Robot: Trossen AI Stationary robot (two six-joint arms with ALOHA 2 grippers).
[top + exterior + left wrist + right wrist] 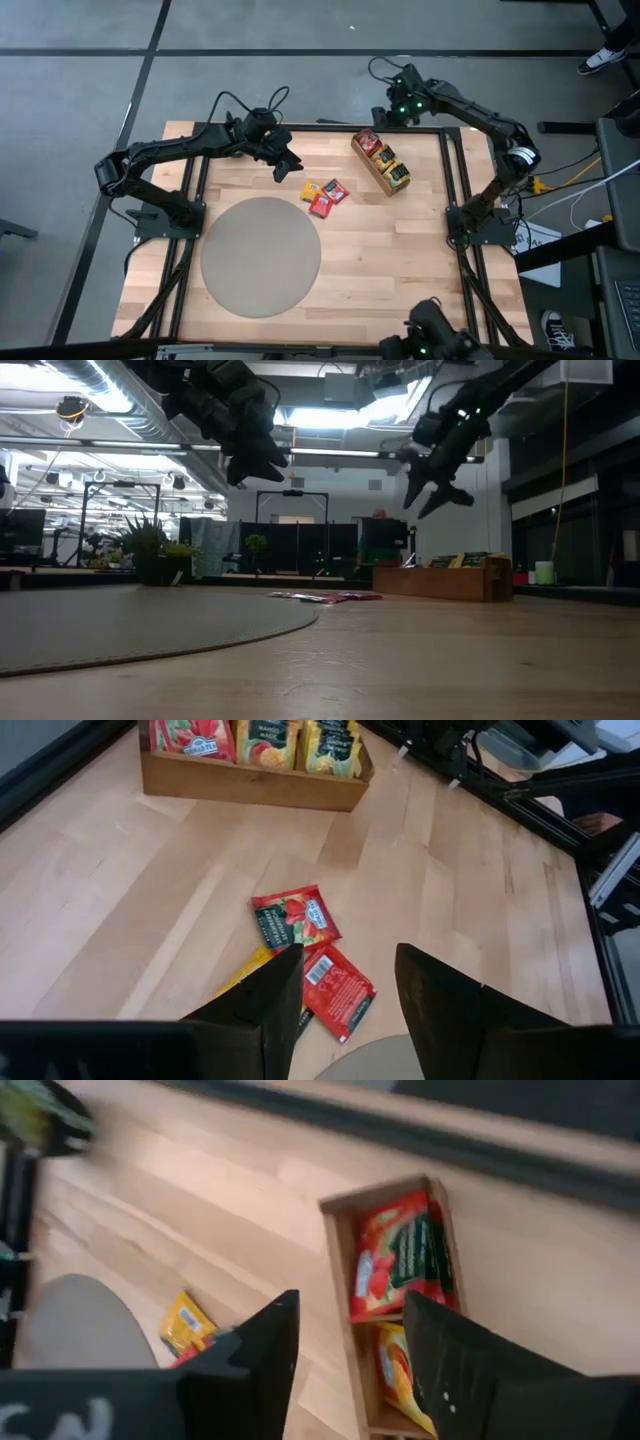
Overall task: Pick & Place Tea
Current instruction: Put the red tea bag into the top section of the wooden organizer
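Red and yellow tea sachets (325, 194) lie just ahead of the left gripper (290, 166), the nearer one, jaws apart; right gripper (385, 117) jaws also apart, over the wooden tray (372, 166)

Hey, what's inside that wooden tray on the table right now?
The wooden tray holds tea sachets standing in its compartments: red ones at one end, yellow-orange next, yellow and dark green ones at the far end. How many are stacked behind the front ones is hidden.

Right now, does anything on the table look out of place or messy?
Yes. A few tea sachets lie loose and overlapping on the bare wood near the round mat, while the others stand sorted in the wooden tray. Nothing looks damaged.
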